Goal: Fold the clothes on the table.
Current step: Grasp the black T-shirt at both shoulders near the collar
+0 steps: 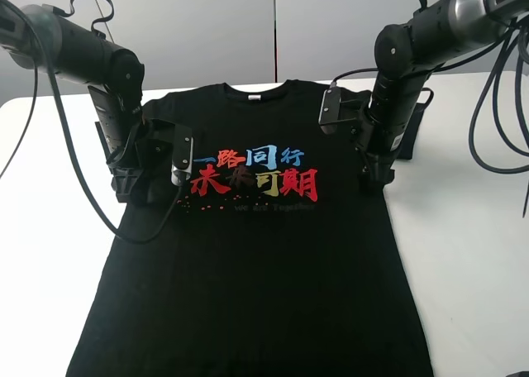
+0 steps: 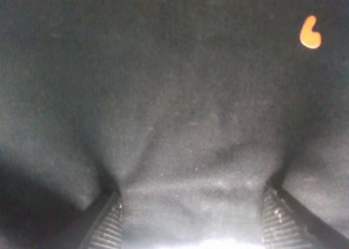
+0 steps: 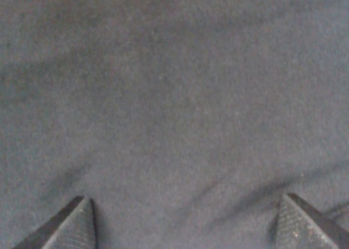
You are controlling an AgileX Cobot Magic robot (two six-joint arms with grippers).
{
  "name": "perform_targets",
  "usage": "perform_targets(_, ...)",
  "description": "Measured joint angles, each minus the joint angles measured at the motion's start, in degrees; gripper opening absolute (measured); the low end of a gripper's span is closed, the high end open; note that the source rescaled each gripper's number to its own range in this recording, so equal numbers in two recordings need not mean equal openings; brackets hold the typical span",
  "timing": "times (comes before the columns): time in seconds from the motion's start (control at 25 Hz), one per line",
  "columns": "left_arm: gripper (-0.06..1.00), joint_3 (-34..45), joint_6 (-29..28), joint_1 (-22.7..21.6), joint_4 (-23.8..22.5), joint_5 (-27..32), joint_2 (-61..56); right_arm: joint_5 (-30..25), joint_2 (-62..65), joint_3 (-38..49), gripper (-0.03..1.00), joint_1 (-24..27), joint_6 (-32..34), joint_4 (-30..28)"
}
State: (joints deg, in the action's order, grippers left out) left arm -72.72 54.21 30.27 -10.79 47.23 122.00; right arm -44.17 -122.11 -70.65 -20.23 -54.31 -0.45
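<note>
A black T-shirt (image 1: 256,253) with red, blue and yellow characters on the chest lies flat on the white table (image 1: 471,245), collar at the far side. My left gripper (image 1: 131,191) points down onto the shirt's left side below the sleeve. In the left wrist view its fingers (image 2: 106,227) stand apart, with fabric puckered between them (image 2: 191,205). My right gripper (image 1: 374,178) points down onto the shirt's right side below the sleeve. Its fingertips (image 3: 76,224) are spread wide on flat black cloth (image 3: 180,123). Neither gripper holds anything.
A black cable (image 1: 149,228) from the left arm loops over the shirt's left edge. The right sleeve (image 1: 413,133) lies behind the right arm. More cables hang at the far right (image 1: 496,129). The shirt's hem runs off the near edge of the view.
</note>
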Motion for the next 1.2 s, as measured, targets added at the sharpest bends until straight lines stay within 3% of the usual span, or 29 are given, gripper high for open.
perform_targets(0.24, 0.73, 0.0, 0.0, 0.0, 0.0, -0.1, 0.0, 0.0, -0.2, 0.4, 0.81, 0.0, -1.8, 1.1)
perform_targets(0.52, 0.73, 0.0, 0.0, 0.0, -0.2, -0.3, 0.0, -0.1, -0.2, 0.6, 0.38, 0.0, -1.9, 2.5)
perform_targets(0.64, 0.71, 0.0, 0.0, 0.0, -0.2, -0.3, 0.0, -0.2, -0.2, 0.6, 0.33, 0.0, -1.9, 2.7)
perform_targets(0.88, 0.37, 0.0, 0.0, 0.0, -0.4, -0.5, 0.0, -0.3, -0.2, 0.6, 0.33, 0.0, -1.9, 2.7)
perform_targets(1.2, 0.03, 0.0, 0.0, 0.0, -0.8, -0.8, 0.0, -0.3, -0.2, 0.6, 0.33, 0.0, -1.9, 2.7)
